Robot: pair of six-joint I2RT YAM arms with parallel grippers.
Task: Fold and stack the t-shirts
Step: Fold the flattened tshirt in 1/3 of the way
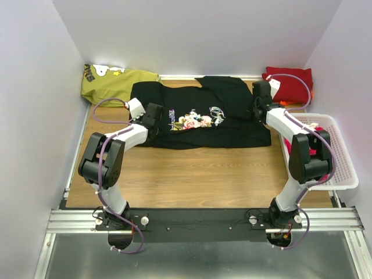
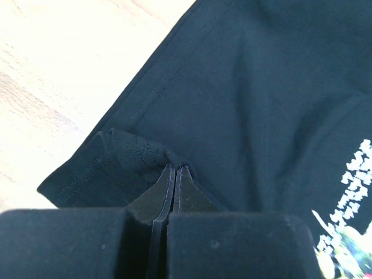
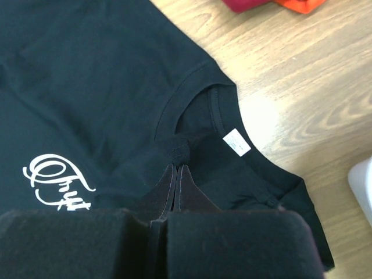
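Both ends of black shirt (image 1: 192,99) pinched: left hand (image 2: 174,168) on hem corner, right hand (image 3: 176,168) at collar. Shirt spread along counter's (image 1: 192,174) far edge. Lay cloth down, let go with both hands.

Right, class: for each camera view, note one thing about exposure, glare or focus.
Left wrist view: the table is washed out nearly white, while the black t-shirt keeps its stitching sharp. Right wrist view: a pale glare patch on the wood; the right hand is blurred up close. Top view: even light, only soft shadows.
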